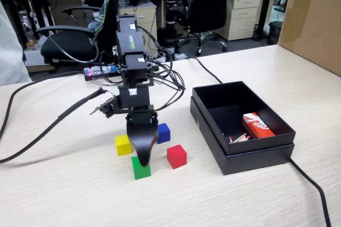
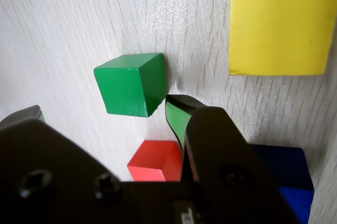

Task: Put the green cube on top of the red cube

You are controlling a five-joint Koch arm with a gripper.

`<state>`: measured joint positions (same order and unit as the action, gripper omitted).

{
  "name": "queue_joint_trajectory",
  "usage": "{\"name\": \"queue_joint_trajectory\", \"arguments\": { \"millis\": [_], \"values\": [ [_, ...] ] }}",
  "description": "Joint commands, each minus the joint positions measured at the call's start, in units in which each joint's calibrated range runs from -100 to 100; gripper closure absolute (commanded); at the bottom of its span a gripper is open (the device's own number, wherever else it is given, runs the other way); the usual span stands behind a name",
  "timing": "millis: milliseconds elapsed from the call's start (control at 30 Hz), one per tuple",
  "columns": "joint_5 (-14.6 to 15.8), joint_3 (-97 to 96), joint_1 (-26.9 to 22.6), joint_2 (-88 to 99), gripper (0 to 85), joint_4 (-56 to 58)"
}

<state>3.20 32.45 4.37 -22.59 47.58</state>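
The green cube (image 1: pixel 141 170) sits on the wooden table just under my gripper (image 1: pixel 143 159). In the wrist view the green cube (image 2: pixel 130 84) lies a little ahead of my gripper (image 2: pixel 105 111), between the lines of the two jaws and untouched. The jaws stand wide apart and hold nothing; the green-padded fingertip (image 2: pixel 178 116) is just to the cube's right. The red cube (image 1: pixel 176 156) stands a short way right of the green one, and it shows in the wrist view (image 2: pixel 155 161) low down, partly hidden by the gripper body.
A yellow cube (image 1: pixel 123 145) and a blue cube (image 1: pixel 163 132) stand close behind the gripper. An open black box (image 1: pixel 256 145) at the right holds a red-and-white packet (image 1: pixel 257 126) and matches. A cardboard box (image 1: pixel 314 19) stands far right. Cables trail across the table's left.
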Motion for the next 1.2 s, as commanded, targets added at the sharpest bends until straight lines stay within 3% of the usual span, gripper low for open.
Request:
{"name": "queue_joint_trajectory", "arguments": {
  "millis": [0, 633, 900, 1167],
  "values": [
    [-0.44, 5.36, 0.24, 0.84, 39.5, 0.24],
    [-2.69, 9.89, 0.54, -5.58, 40.2, 0.24],
    [-4.40, 10.07, 0.20, -5.70, 56.7, 0.50],
    [-4.40, 11.97, 0.05, -6.73, 57.6, 4.13]
  ]
}}
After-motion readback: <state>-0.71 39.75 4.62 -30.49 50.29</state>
